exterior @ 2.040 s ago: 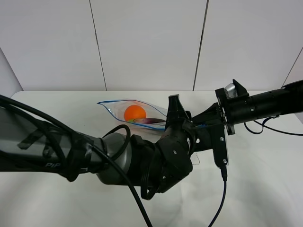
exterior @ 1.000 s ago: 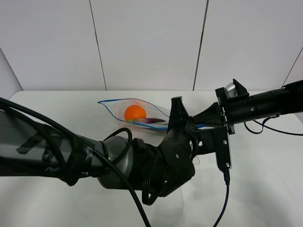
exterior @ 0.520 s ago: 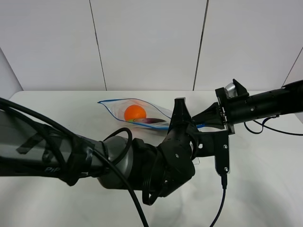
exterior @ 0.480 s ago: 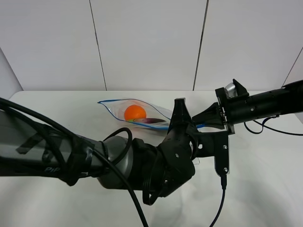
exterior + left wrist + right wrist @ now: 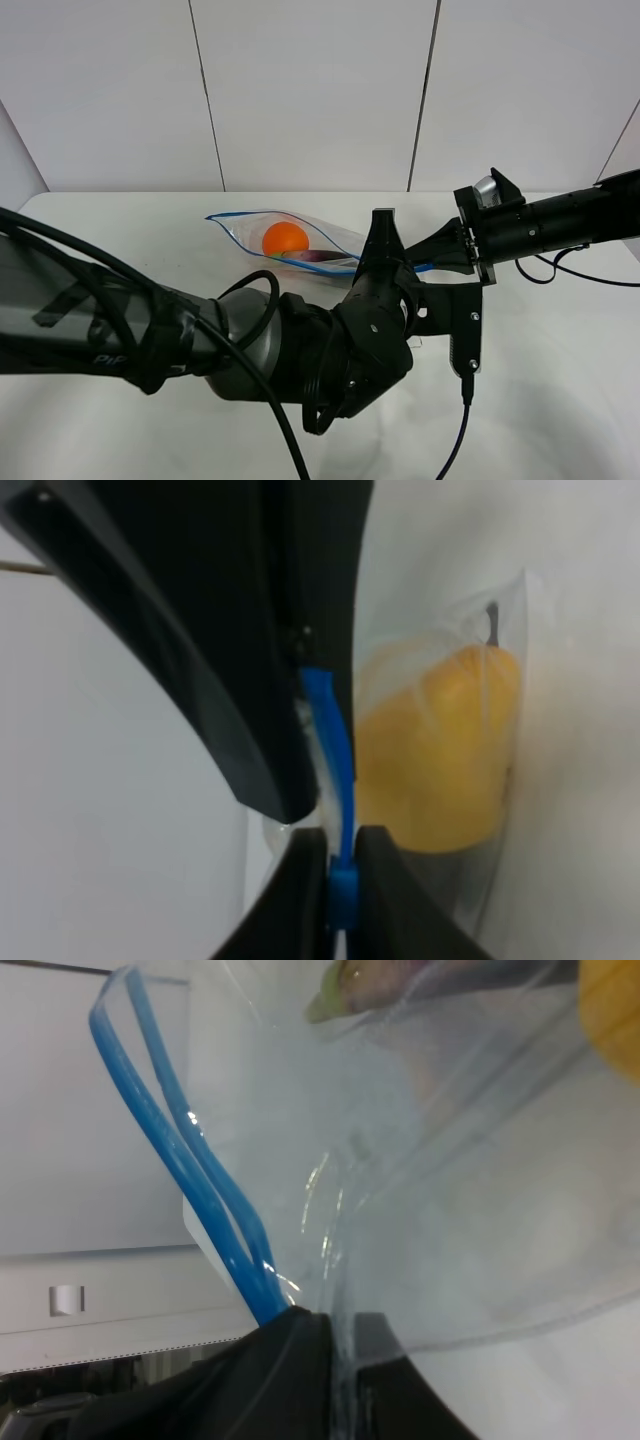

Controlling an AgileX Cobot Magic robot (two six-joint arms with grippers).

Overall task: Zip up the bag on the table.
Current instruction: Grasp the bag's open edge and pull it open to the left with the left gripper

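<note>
White tabletop [image 5: 120,230] spreads under everything in the high view. The bag [image 5: 245,235] lies on it toward the far side, near the middle. Its mouth gapes, and the blue zipper strip [image 5: 240,213] traces both lips of the opening. You can see an orange [image 5: 285,238] inside and a dark sliver of eggplant [image 5: 322,256] beside it. Your left hand [image 5: 381,235] reaches in from the foreground and your right hand [image 5: 447,250] from the right. They meet at the bag's right end, but the bulky left arm covers much of that end, so from here you cannot tell how the left hand is set.

The left wrist camera settles it for the left hand. Its fingertips [image 5: 300,880] are pressed together on the blue strip, with a small blue tab nipped between them. Just past the strip a yellow pear [image 5: 440,750] shows through the clear plastic, a thing the high view hides. A broad black shape crowds one side of this picture, and you cannot make out what it is.

The right wrist camera shows the right hand pinching the bag's clear edge just where the two blue tracks come together. Away from the hand the tracks stand apart. The eggplant's green-and-purple end [image 5: 375,980] is cut off at the frame edge, and everything this close is soft.
</note>
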